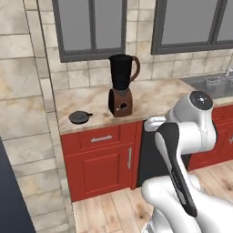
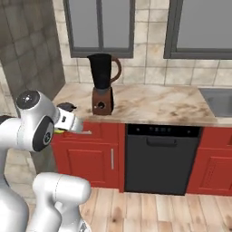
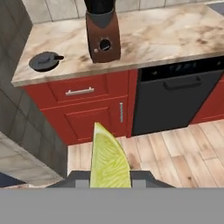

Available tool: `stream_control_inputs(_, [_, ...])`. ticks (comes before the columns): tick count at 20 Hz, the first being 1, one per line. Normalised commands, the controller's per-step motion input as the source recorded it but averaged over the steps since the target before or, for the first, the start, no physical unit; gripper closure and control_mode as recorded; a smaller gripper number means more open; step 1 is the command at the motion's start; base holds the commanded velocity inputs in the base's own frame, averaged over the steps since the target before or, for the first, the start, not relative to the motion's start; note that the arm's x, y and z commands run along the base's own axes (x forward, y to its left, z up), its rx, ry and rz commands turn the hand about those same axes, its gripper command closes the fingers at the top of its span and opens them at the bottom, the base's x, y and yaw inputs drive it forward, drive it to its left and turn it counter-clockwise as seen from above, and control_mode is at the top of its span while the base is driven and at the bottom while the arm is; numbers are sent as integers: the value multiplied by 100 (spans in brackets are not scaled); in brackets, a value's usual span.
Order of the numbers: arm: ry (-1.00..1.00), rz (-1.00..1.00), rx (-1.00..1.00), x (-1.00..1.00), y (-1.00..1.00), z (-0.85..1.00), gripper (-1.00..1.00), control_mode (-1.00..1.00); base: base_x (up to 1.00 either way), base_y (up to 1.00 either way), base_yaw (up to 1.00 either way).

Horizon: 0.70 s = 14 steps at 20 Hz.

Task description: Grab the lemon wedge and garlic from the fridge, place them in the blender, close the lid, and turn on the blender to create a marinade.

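Your hand view shows the gripper clamped on the lemon wedge. From the left base view, you see the lid lying beside the blender.

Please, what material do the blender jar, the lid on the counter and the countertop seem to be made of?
Blender jar: dark, slightly glossy, probably tinted plastic or glass. Lid: matte dark grey, likely plastic or rubber. Countertop: beige with brown veins, polished, looks like marble or similar stone.
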Motion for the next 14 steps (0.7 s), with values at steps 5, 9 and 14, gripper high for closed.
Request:
stream_control_inputs(5, [0,0,0,0,0,0,100,100,100,-20,5])
stream_control_inputs(9, [0,0,0,0,0,0,100,100,100,-19,7])
stream_control_inputs(14, [0,0,0,0,0,0,100,100,31,-9,-2])
